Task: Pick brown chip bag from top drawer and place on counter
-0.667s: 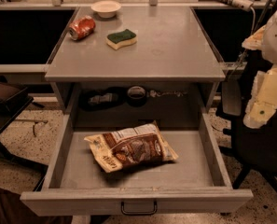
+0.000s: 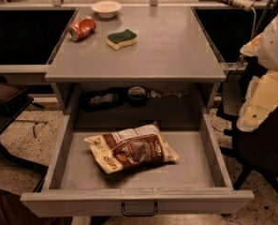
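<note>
Floor speckled at left. Counter (image 2: pixel 176 46) grey, matte: red can (image 2: pixel 82 28), white bowl (image 2: pixel 106 8), sponge (image 2: pixel 121 38) toward left rear. Top drawer (image 2: pixel 138 201) pulled open below; brown chip bag (image 2: pixel 131 148) flat inside, near centre. Recess behind drawer shadowed, contents unclear. Gripper (image 2: pixel 259 109) at right edge beside drawer, apart from bag; gripper open.

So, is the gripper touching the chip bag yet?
Apart: camera view shows the gripper outside the drawer on its right, the chip bag lying inside.

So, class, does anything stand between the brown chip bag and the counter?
Nothing visible. The brown chip bag lies uncovered in the open top drawer; the counter has bare room beside the sponge, can and bowl. The gripper hangs right of the drawer.
</note>
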{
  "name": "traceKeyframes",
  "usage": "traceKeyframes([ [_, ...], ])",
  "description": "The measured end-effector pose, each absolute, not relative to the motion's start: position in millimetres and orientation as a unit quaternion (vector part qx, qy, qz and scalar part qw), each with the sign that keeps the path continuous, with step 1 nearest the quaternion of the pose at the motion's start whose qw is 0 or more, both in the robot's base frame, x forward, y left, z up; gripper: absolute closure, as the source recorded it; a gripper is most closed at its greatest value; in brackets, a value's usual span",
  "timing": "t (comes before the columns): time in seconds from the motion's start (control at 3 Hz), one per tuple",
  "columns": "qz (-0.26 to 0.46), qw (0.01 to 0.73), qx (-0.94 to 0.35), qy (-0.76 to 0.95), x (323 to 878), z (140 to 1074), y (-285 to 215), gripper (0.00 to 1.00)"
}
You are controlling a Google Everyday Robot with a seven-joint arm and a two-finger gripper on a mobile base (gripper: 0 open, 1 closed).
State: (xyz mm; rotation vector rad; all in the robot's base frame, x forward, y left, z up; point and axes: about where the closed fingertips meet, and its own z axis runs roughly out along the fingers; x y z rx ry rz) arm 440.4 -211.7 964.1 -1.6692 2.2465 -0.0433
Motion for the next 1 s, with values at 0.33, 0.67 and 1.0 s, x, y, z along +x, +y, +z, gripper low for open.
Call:
traceKeyframes([
  [0.33, 0.04, 0.197, -0.556, 0.806, 443, 926, -181, 0.0],
  [0.67, 0.113, 0.215, -0.53, 0.812, 446, 864, -130, 0.0],
  [1.0, 0.198, 0.249, -0.514, 0.796, 448, 810, -77, 0.0],
])
